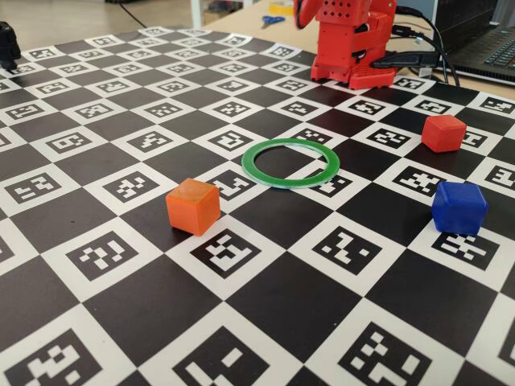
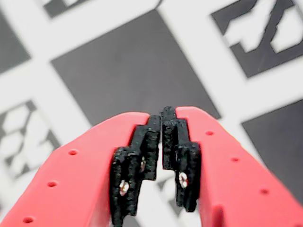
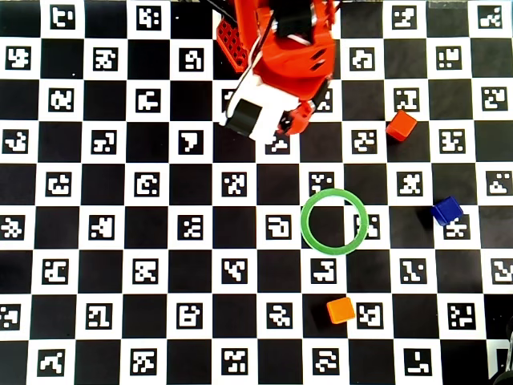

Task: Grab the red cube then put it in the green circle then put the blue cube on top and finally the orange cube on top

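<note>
Three cubes lie apart on the checkerboard mat (image 1: 265, 314), none inside the ring. Nearest the fixed camera sits the orange cube (image 1: 193, 206), mostly on a dark square to the lower left of the green circle (image 1: 291, 162). Right of it in that view, the blue cube (image 1: 459, 207) rests partly on a white marker square, well apart from the ring. Farther back on the right stands the red cube (image 1: 443, 133), also clear of the ring. The ring lies flat, with only board pattern showing through its hollow centre. Behind it rises the red base of the arm (image 1: 352, 44).

Only the wrist view shows the gripper (image 2: 162, 120): its red fingers and black pads are drawn together with a thin slit between them, nothing held, hanging over a black square of the board. No cube or ring appears there. The overhead view gives the layout instead: the arm (image 3: 276, 64) folded near the top edge, the ring right of centre, red cube upper right, blue cube right, orange cube below the ring.

Black squares alternate with white squares bearing printed markers. Beyond the mat, the fixed view shows a pale wooden tabletop (image 1: 249, 20), blue-handled scissors (image 1: 274, 20), dark cables (image 1: 422, 48) and a laptop (image 1: 487, 48) at the far right.
</note>
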Robot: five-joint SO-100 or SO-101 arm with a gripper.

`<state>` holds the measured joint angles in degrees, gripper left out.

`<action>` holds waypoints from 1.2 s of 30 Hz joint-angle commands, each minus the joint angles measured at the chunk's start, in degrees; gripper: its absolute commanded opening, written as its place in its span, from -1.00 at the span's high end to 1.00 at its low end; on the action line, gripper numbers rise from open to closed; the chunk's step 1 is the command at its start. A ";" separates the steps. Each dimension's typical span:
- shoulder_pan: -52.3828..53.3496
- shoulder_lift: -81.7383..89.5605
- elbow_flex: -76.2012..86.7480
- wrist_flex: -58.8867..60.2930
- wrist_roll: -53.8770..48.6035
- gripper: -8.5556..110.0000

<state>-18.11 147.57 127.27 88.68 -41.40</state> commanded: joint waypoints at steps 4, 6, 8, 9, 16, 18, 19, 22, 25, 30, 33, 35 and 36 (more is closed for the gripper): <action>-11.95 -8.44 -14.41 4.57 17.23 0.61; -14.24 -11.34 -17.67 5.89 21.97 0.49; -16.70 -13.89 -19.95 6.15 24.96 0.40; -17.84 -15.12 -20.74 6.15 26.37 0.37; -27.25 -24.43 -27.51 5.19 40.08 0.26; -29.44 -26.72 -28.74 4.31 42.71 0.23; -30.41 -27.77 -29.18 3.52 43.95 0.22; -32.61 -29.79 -29.62 1.23 48.52 0.17; -33.75 -31.90 -29.88 -0.88 51.59 0.14; -33.49 -36.12 -27.07 -6.24 56.07 0.02; -33.57 -36.83 -22.24 -11.69 55.55 0.01; -34.01 -38.50 -20.48 -13.36 55.55 0.01; -34.37 -39.46 -19.95 -13.80 55.55 0.01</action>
<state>-51.42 108.81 107.14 77.34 13.89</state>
